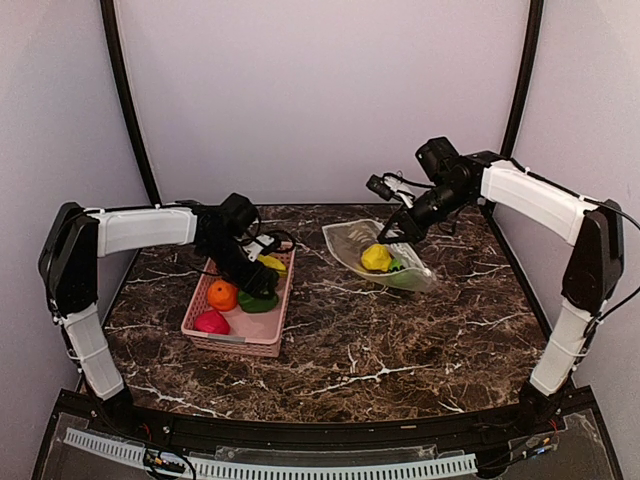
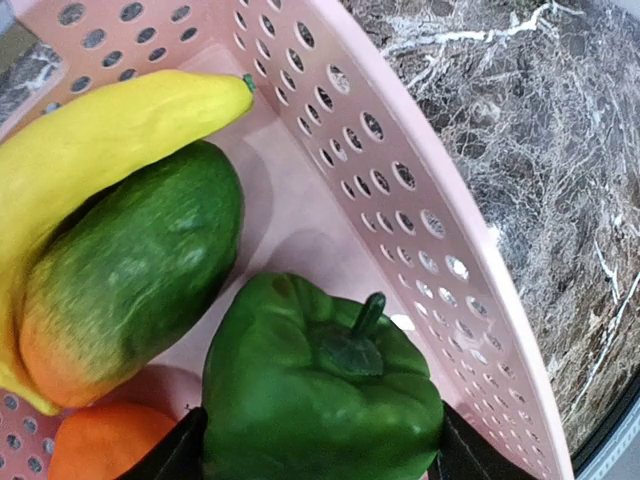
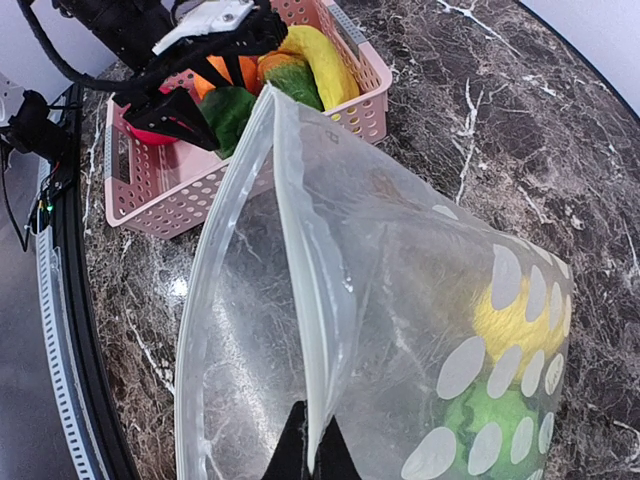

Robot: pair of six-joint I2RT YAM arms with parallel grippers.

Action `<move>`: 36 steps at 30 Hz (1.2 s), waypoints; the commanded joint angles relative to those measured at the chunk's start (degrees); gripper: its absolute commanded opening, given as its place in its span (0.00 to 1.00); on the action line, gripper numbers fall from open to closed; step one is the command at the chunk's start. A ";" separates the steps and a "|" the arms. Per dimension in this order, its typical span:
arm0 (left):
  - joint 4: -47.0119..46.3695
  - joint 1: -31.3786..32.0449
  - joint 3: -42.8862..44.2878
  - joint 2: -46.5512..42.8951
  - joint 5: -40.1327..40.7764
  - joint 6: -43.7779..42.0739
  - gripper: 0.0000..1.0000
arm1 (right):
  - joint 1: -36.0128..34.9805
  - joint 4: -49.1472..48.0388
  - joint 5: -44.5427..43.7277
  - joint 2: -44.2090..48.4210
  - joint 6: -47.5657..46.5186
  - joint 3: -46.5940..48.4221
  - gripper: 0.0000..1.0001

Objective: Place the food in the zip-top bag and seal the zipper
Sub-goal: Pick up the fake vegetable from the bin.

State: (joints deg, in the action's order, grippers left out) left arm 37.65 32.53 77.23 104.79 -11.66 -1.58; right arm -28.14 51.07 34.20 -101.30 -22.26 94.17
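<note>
The bag (image 3: 400,300) is pinched at its top edge by the right gripper (image 3: 310,455), whose fingers are shut tight on the thin plastic. The zipper strip (image 3: 305,250) runs straight away from those fingers, along the long way of the bag's mouth. The mouth is held up and open, and it is pointed at the pink basket (image 3: 150,190) far ahead of this gripper. The closed end of the bag is lower down and off to one side of the fingers, on the dark table (image 1: 400,340). Two bits of food are seen through the dots there: a yellow piece (image 3: 515,315) and a green piece (image 3: 490,420), one against the other.

The left gripper (image 1: 255,285) is down inside the basket. Its fingers (image 2: 170,462) are closed on a green pepper, one on each side of it. The pepper is right under the gripper, with its stem pointed up. Ahead of the fingers a banana (image 2: 90,150) and a green-and-orange fruit (image 2: 130,280) are laid side by side, touching, both long ways slanted alike. The banana's tip is pointed at the holed wall. An orange (image 2: 100,445) is tucked by one finger. A pink-red piece (image 1: 211,322) is past the orange, at the basket's end. The basket wall stands between the pepper and the bag.
</note>
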 commanded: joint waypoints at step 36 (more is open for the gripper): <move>-65.14 19.46 -6.50 -14.09 -1.21 27.97 0.48 | -1.13 1.40 5.68 3.14 3.69 5.08 0.00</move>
State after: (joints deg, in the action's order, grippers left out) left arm -22.06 51.44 69.71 88.07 -12.64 24.69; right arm -28.75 51.68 37.89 -99.98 -19.22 98.00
